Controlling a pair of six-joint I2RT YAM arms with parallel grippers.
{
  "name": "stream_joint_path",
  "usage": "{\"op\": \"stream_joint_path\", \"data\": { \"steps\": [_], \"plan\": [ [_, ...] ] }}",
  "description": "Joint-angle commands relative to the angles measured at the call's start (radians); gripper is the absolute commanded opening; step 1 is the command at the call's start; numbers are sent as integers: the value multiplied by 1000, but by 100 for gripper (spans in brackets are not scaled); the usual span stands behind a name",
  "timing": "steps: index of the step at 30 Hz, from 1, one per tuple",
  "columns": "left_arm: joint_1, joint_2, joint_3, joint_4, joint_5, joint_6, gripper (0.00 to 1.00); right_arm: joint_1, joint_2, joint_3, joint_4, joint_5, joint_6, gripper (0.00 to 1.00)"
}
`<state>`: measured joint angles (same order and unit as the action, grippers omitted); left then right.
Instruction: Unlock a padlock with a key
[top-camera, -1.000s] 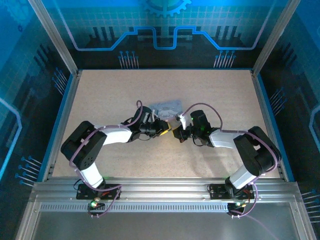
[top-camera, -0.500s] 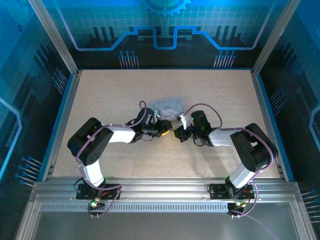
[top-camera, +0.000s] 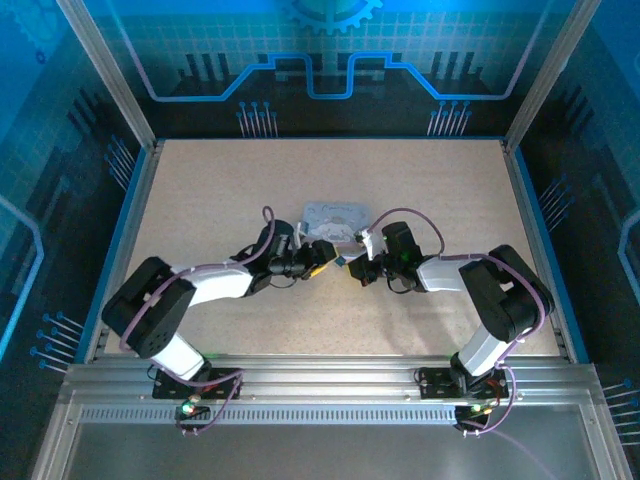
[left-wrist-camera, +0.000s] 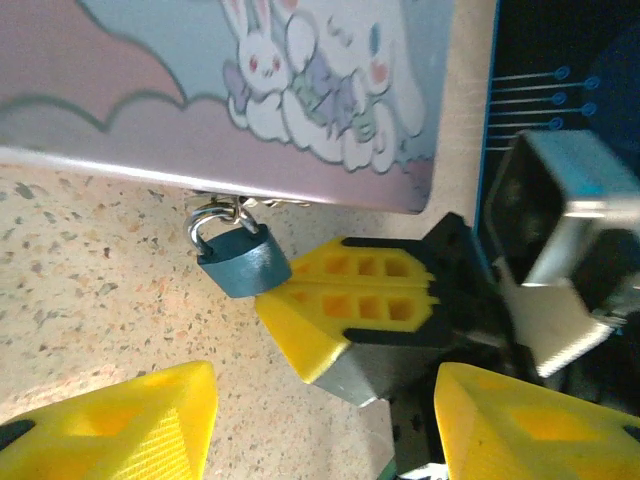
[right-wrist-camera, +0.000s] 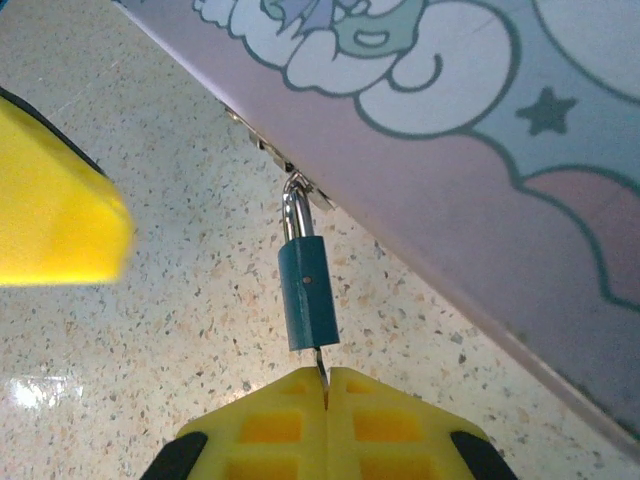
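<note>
— Since the left pincer (top-camera: 318, 264) has just let go, where is the padlock (right-wrist-camera: 306, 292) now?

— It hangs by its thin shackle from the clasp on the edge of the cartoon-printed tin (right-wrist-camera: 480, 150), at the centre of the right wrist view. Its dark blue body lies against the speckled table (right-wrist-camera: 150, 300). A second ago the left pincer was nearly shut and close in. Now its two yellow fingers stand wide apart at the bottom corners of the left wrist view, holding nothing. Its arm still reaches to near the middle of the overhead view.

— And the key (right-wrist-camera: 320, 368)?

— The right pincer (right-wrist-camera: 327, 385) is pressed fully shut on it at bottom centre. Only a thin silver sliver shows, running from the fingertips up to the padlock's underside. How deep it sits cannot be told.

— What does that mean for the task?

— The shackle looks closed, so the lock appears not yet open. With nothing steadying it, the padlock may swing as the key turns.
</note>
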<state>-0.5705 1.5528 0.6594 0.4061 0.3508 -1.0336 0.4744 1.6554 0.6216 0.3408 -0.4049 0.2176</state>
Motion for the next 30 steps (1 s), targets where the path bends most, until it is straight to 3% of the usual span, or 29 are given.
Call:
{"op": "stream_joint_path", "data": {
  "steps": [1, 12, 18, 30],
  "plan": [
    [18, -103, -33, -74, -60, 18, 61, -11, -15, 44, -87, -42, 26, 0],
    [-21, -316, -139, -133, -241, -53, 59, -1, -63, 150, -336, -111, 182, 0],
    [-80, -287, -186, -25, -301, -160, 57, 40, -87, 200, -427, -98, 318, 0],
    [-128, -160, -207, 183, -338, -301, 50, 69, -110, 158, -345, -71, 559, 0]
  ]
}}
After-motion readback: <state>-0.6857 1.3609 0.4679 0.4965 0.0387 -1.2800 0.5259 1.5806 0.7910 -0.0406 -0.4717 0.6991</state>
